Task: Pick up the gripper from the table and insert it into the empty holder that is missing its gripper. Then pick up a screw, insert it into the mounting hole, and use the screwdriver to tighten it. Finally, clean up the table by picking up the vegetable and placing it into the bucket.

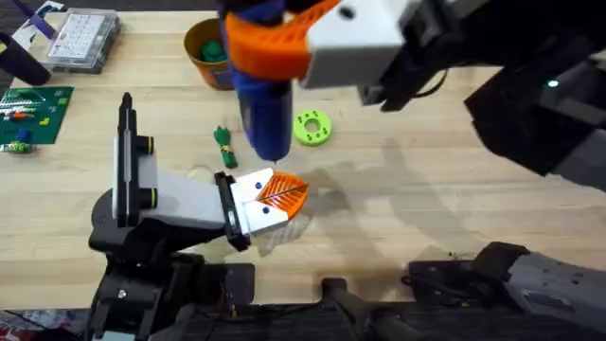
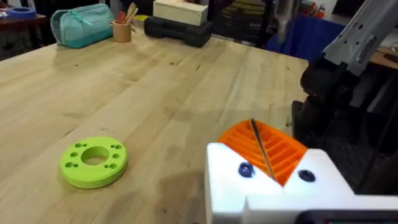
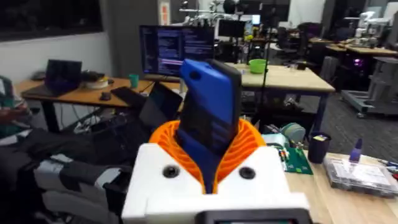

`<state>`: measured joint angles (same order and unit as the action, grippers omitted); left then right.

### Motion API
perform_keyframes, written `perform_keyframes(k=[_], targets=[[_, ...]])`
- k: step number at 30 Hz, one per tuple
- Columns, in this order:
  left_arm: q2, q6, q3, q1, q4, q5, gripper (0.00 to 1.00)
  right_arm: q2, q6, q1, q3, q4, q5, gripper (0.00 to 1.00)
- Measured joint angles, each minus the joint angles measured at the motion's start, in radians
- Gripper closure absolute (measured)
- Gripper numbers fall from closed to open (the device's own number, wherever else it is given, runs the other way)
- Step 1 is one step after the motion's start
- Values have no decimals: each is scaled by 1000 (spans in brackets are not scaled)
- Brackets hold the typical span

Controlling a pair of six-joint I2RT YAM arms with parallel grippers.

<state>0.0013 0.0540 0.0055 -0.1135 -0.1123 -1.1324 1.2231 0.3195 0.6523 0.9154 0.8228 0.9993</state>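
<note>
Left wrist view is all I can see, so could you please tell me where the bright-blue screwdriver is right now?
Observer: The thick bright-blue cylindrical screwdriver is clamped between the right end effector's orange ribbed pads, raised above the table.
Operator: Thank you. And where is the toy vegetable?
Observer: The small dark-green leafy toy vegetable lies on the wooden table, outside the bucket.
Operator: Where is that bucket, please?
Observer: The round orange-brown bucket stands near the table's far edge, beyond the vegetable, with something green inside.
</note>
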Motion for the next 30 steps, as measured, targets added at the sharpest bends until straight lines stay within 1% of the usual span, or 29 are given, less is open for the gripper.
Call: perform_keyframes(k=[9, 20, 30], targets=[[0, 0, 0, 0, 0, 0, 988, 42, -86, 50, 0, 0, 2, 953], [0, 0, 0, 0, 0, 0, 988, 65, -96, 85, 0, -23, 3, 953], [0, 0, 0, 0, 0, 0, 988, 118, -96, 101, 0, -27, 4, 953]])
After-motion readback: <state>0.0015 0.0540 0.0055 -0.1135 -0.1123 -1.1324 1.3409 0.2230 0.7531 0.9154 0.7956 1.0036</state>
